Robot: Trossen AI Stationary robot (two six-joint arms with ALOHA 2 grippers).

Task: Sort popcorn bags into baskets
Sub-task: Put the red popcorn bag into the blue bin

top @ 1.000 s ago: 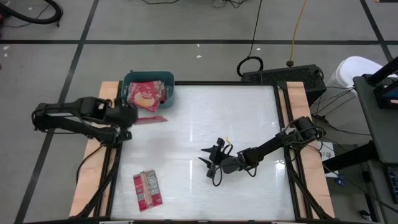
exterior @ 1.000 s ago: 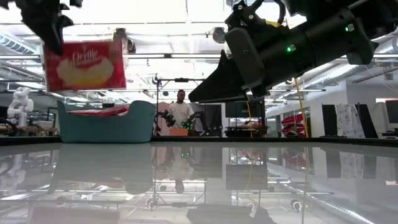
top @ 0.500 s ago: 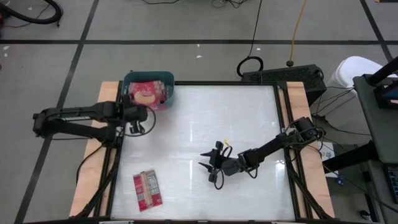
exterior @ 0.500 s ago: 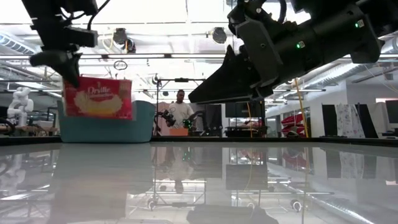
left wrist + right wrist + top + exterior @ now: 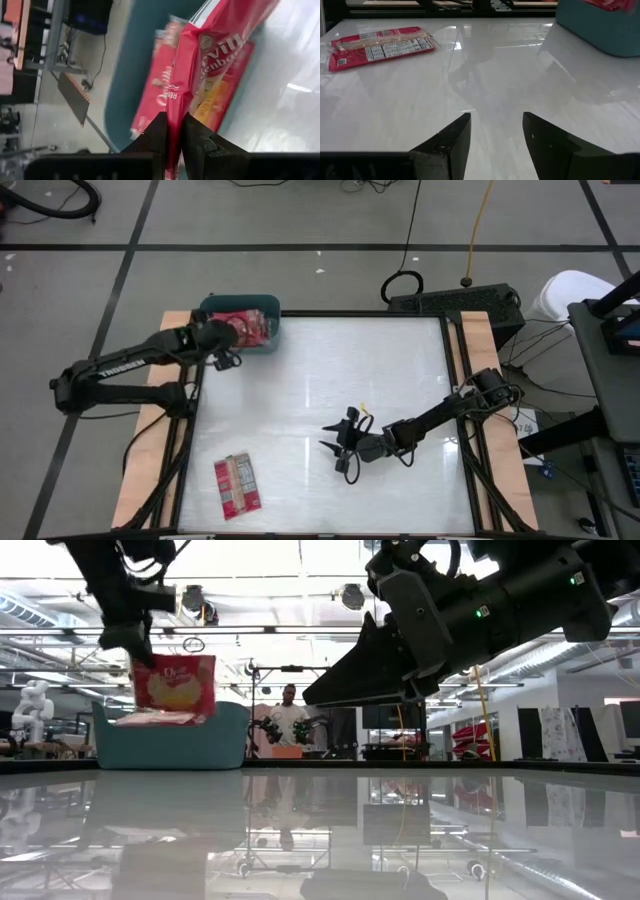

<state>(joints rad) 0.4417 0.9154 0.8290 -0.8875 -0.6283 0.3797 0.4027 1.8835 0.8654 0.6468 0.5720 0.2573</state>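
The left arm stretches from the left edge of the high view toward the upper left, its left pincer (image 5: 222,337) clenched on the top edge of a red popcorn bag (image 5: 174,683). In the low view, that bag hangs upright over the teal basket (image 5: 170,735) at the left. More bags (image 5: 250,327) lie inside the basket (red faces showing). The right arm reaches in from the right edge, low and angled toward the desk (image 5: 330,380) centre, its right pincer (image 5: 340,442) with fingers spread and grasping nothing. One bag (image 5: 236,485) lies flat near the lower left of the desk, well apart from both arms.
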